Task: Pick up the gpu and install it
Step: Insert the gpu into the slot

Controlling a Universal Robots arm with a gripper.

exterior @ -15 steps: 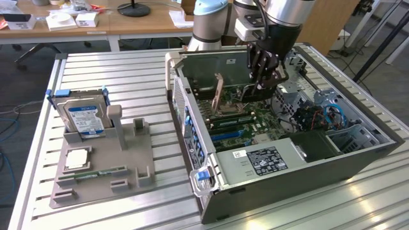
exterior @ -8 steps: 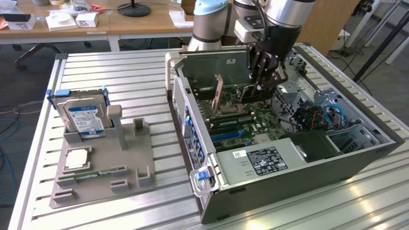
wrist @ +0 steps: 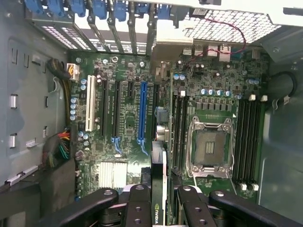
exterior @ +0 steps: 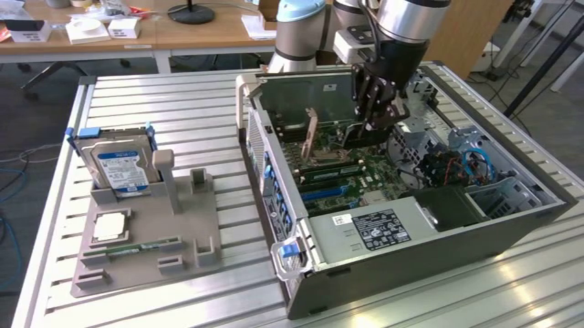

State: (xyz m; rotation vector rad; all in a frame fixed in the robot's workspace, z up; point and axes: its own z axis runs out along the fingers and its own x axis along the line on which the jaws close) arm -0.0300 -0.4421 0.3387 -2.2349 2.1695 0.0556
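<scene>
Gripping the gpu (wrist: pixel 157 189) edge-on, the jaws are closed against its 2 faces. They hang over the motherboard (wrist: pixel 128 118) inside the open computer case (exterior: pixel 411 273).

Table (exterior: pixel 137 89): computer case (exterior: pixel 429 273) toward the exterior view's right, holder (exterior: pixel 182 225) toward its left.
Holder: hard drive (exterior: pixel 123 167) upright at the far end, memory stick (exterior: pixel 137 247) lying nearer (a chip (exterior: pixel 109 225) between them).
Case: motherboard (wrist: pixel 128 118) inside.
gpu (wrist: pixel 157 189): held in the gripper (wrist: pixel 163 208), over the motherboard, within the case.
</scene>
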